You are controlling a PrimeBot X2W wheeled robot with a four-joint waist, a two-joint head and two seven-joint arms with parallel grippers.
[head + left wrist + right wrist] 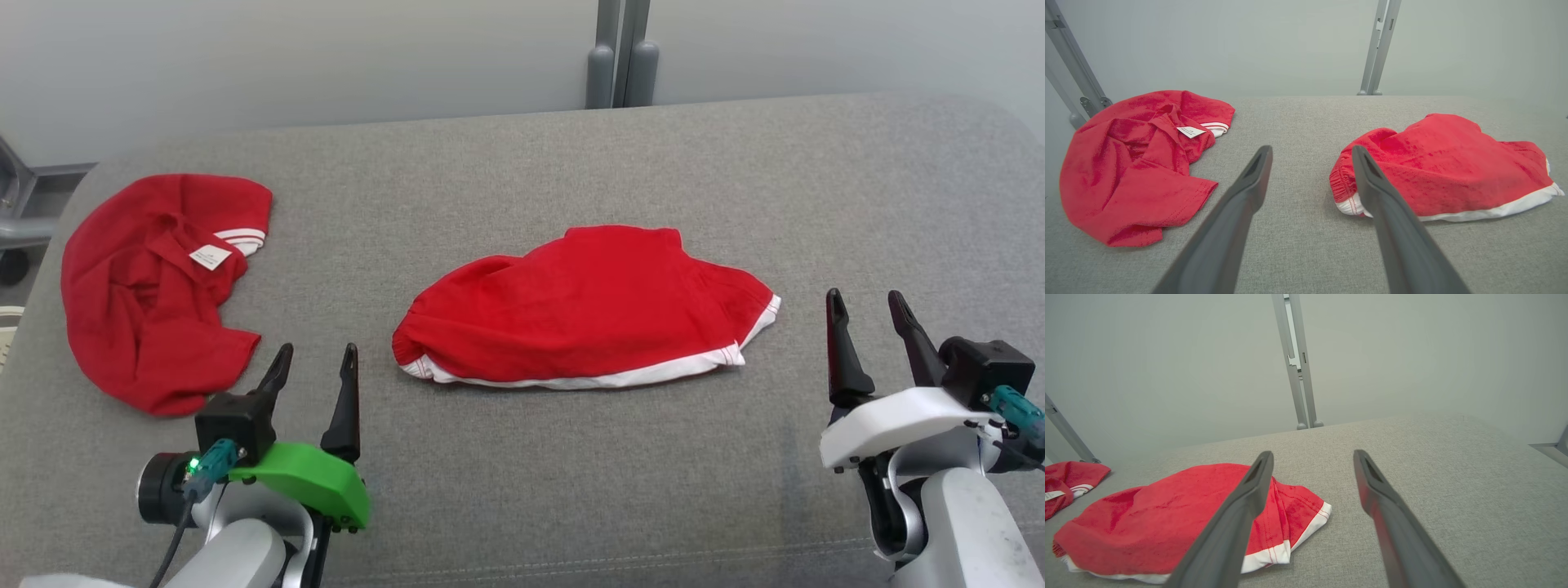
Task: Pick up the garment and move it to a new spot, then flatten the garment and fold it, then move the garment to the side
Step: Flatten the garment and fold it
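Two red garments lie on the grey padded table [571, 490]. A crumpled red shirt [147, 310] [1135, 175] with a white label and striped cuff is at the left. Red shorts [588, 302] [1445, 163] [1159, 522] with white trim lie fairly flat in the middle. My left gripper [318, 349] [1311, 150] is open and holds nothing; it sits between the two garments, just right of the shirt's near edge. My right gripper [864, 296] [1313, 454] is open and holds nothing, a little right of the shorts' white-trimmed end.
A grey wall with a vertical metal post [620, 65] stands behind the table's far edge. A metal frame [16, 204] shows beyond the table's left edge. Bare grey surface stretches right of the shorts and along the near edge.
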